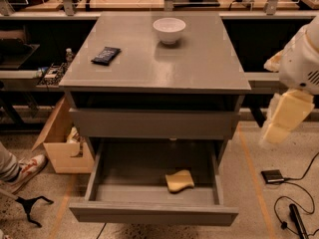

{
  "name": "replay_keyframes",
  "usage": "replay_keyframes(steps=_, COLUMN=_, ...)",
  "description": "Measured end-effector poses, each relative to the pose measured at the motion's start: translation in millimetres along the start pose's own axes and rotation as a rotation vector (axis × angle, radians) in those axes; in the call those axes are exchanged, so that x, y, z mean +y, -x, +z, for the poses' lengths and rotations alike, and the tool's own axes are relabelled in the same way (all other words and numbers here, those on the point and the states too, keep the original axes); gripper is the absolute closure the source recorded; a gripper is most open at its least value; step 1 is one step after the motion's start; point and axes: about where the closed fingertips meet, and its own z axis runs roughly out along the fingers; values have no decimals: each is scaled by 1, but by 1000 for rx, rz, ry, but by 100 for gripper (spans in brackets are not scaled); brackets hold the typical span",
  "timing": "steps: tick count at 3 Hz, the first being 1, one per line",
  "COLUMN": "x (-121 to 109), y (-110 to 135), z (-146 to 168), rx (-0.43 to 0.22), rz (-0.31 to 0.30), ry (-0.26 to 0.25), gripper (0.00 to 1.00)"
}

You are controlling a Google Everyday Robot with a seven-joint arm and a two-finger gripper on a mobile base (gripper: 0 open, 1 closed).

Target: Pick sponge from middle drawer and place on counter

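Note:
The pale yellow sponge (180,180) lies on the floor of the pulled-out middle drawer (149,213), near its front and right of centre. The grey counter (199,63) tops the cabinet above it. My gripper (283,119) hangs at the right of the view, beside the cabinet's right side and off to the right of it. It points down, well above and to the right of the sponge, and touches nothing.
A white bowl (169,30) and a flat black packet (105,55) sit on the counter. A shut drawer front (154,123) is above the open drawer. A cardboard box (62,143) stands at the left, a person's shoe (27,168) lower left, and cables (294,208) on the floor at the right.

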Motion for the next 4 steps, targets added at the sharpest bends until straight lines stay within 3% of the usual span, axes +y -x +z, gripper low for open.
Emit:
replay_keyframes(steps=1, x=20, y=-3, z=48, rx=-56, rz=100, ry=21, gripper=0)
replay_keyframes(steps=3, x=58, y=-10, z=145, rx=-280, rz=242, ry=58, gripper=0)
replay_keyframes(steps=4, x=41, y=-4, z=143, rx=-321, rz=263, ry=-9, gripper=0)
